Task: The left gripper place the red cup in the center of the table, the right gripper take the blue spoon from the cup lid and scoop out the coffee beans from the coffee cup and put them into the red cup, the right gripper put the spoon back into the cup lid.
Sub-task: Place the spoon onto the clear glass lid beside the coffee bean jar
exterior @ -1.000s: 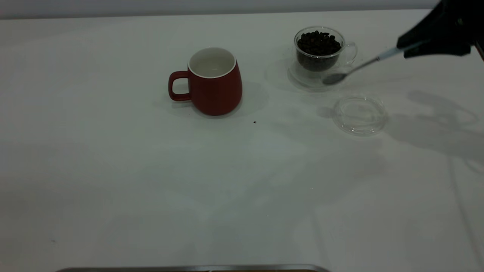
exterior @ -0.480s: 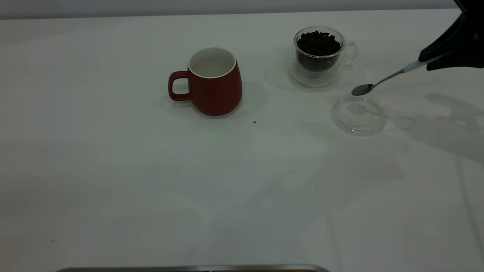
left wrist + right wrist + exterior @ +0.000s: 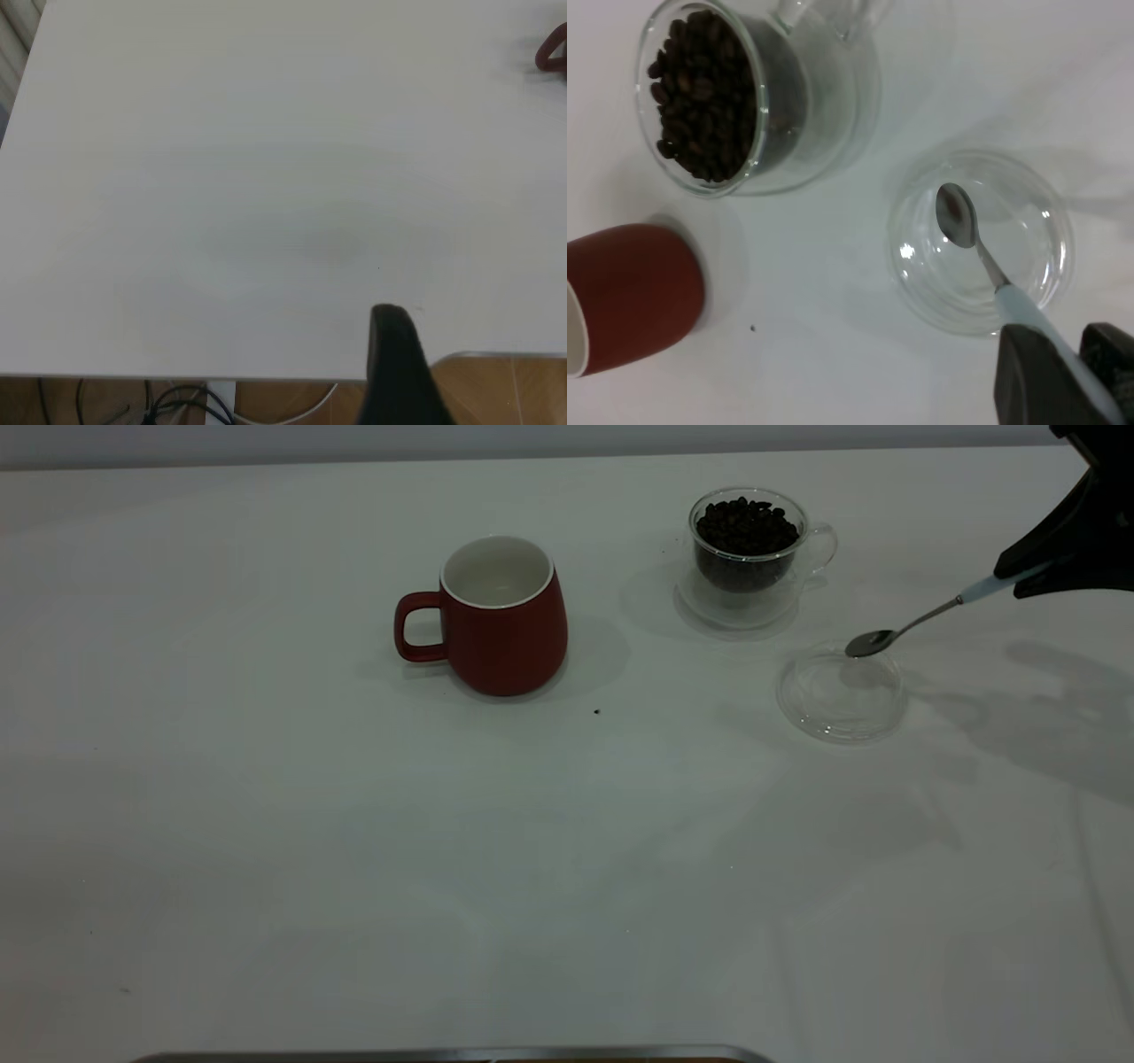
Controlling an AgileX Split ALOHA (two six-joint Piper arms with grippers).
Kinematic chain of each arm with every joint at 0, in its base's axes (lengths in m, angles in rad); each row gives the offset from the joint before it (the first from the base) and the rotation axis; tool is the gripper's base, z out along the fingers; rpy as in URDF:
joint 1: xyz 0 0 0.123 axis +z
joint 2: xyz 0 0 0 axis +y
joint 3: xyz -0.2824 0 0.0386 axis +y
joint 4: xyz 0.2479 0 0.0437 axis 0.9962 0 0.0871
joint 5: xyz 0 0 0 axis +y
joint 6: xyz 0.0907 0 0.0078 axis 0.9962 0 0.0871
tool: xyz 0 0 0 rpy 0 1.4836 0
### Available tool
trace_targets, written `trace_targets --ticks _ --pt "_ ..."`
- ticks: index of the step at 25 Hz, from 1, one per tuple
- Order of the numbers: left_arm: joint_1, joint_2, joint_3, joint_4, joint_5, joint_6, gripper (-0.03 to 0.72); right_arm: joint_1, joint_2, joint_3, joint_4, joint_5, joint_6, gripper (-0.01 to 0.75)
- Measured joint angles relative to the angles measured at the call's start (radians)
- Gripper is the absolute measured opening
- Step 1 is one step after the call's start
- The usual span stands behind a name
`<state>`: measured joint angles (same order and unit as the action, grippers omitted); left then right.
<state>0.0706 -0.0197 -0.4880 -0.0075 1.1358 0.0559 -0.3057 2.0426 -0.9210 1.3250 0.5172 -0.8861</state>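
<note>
Exterior view, with both wrist views. The red cup (image 3: 500,614) stands upright near the middle of the table (image 3: 354,850), its handle toward the left arm's side and its white interior showing no beans; in the left wrist view only a sliver of it (image 3: 553,51) appears at the frame's edge. The coffee cup (image 3: 751,549) stands well apart from the red cup, toward the right arm's side and farther back, and holds the coffee beans (image 3: 747,525) heaped almost to its rim; in the right wrist view the beans (image 3: 702,97) fill the glass (image 3: 757,97). The lid (image 3: 842,695) lies flat on the table just in front of the coffee cup, apart from it. The right gripper (image 3: 1032,576), at the right edge of the exterior view and raised above the table, is clamped on the pale handle of the spoon (image 3: 921,620). The spoon slopes down toward the lid, its metal bowl over the lid's far rim; the right wrist view places the bowl (image 3: 957,215) within the lid's outline (image 3: 1050,266), with no beans visible in it, though contact with the glass cannot be judged. A single dark speck (image 3: 596,711) lies on the table beside the red cup. The left gripper (image 3: 399,367) sits over the table's near edge, far from all objects; whether its fingers are apart or together cannot be told.
</note>
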Motion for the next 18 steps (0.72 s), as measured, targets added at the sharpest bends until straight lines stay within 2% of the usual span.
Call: trace_targets --ticks 6,18 --pt "0.000 0.000 0.000 0.000 0.000 0.000 0.532 0.000 0.033 0.000 0.031 -0.002 -0.053 0.114" --pt "0.000 0.000 0.000 0.000 0.000 0.002 0.532 0.000 0.119 0.000 0.177 0.065 -0.233 0.114"
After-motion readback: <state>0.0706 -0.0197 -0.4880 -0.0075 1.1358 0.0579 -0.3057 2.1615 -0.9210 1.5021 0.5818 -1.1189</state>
